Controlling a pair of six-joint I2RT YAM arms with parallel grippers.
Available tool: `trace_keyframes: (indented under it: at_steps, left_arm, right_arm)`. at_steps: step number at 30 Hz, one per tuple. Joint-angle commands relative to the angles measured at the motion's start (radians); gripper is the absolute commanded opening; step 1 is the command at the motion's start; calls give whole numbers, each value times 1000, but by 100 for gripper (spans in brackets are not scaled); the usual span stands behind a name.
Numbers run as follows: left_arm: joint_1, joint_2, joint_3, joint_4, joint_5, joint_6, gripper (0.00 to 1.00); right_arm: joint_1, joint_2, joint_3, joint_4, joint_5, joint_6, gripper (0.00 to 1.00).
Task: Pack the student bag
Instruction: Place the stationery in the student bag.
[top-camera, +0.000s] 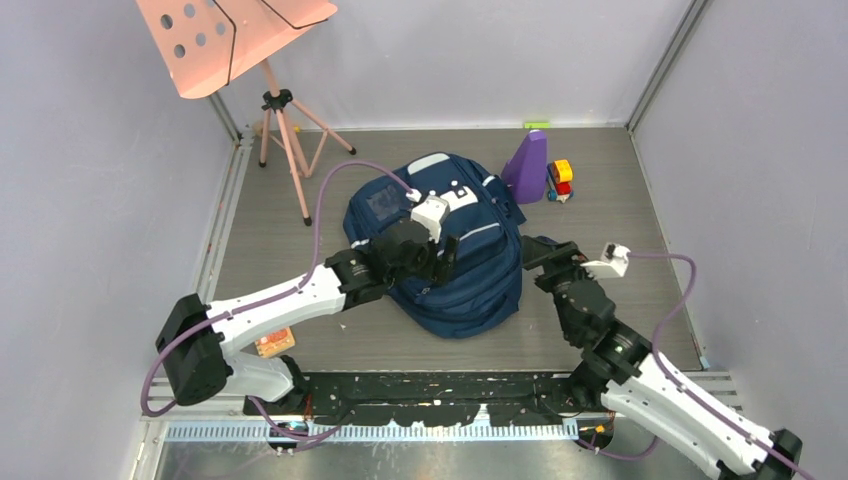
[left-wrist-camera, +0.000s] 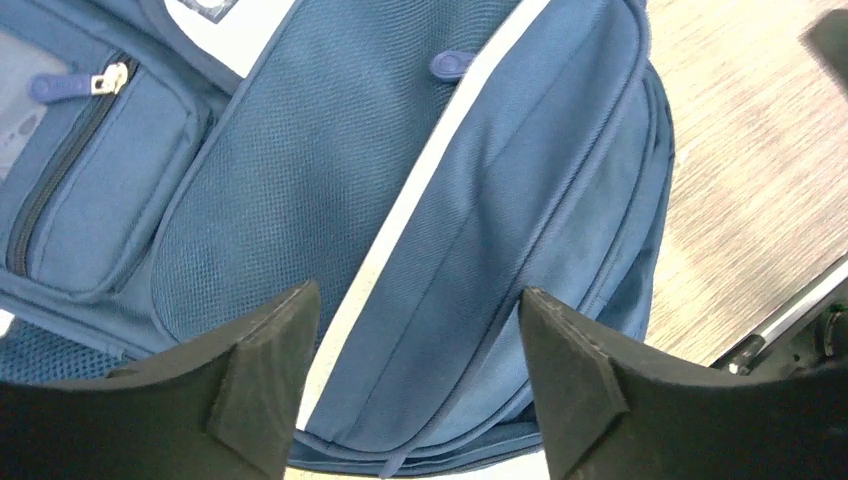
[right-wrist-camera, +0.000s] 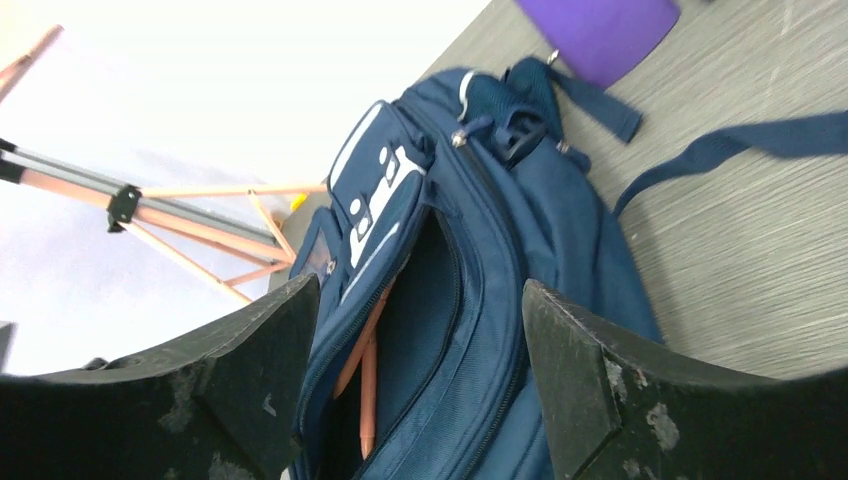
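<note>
Big navy blue fabric backpack with white stripes (top-camera: 480, 275) lies about mid-table on the grey wood-grain table (top-camera: 300, 260). Left arm (top-camera: 290, 300) hangs right over its front, jaws spread, nothing in them. Right arm (top-camera: 600, 330) sits beside the bag's right side, jaws apart and empty too, facing an unzipped compartment with thin orange sticks (right-wrist-camera: 365, 370) inside.
</note>
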Motion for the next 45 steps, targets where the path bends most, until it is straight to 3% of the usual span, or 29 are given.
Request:
trace_keyframes:
  at_steps: [1, 2, 5, 11, 19, 24, 29, 36, 45]
  left_arm:
    - [32, -56, 8, -57, -5, -22, 84]
    - [44, -75, -5, -64, 0, -24, 91]
    - [111, -160, -55, -91, 33, -46, 99]
    - [284, -320, -129, -227, 60, -75, 100]
    - [506, -489, -289, -447, -10, -190, 100]
    - [665, -483, -379, -456, 94, -234, 100]
    - [807, -431, -419, -451, 90, -244, 100]
    - [908, -453, -415, -499, -50, -308, 100]
    - [1206, -519, -413, -557, -133, -380, 100]
  right_arm:
    - [-6, -171, 2, -207, 127, -136, 81]
    - [-6, -191, 10, -234, 135, -170, 83]
    - [-6, -243, 55, -320, 163, -234, 84]
    - [-6, -233, 97, -357, 135, -293, 89]
    - [-6, -128, 134, -341, 43, -356, 92]
    - [-6, -96, 135, -309, 8, -385, 94]
    - [-6, -90, 133, -288, -22, -388, 95]
    - [-6, -100, 120, -282, -43, -370, 95]
    - [-6, -82, 113, -261, -68, -381, 95]
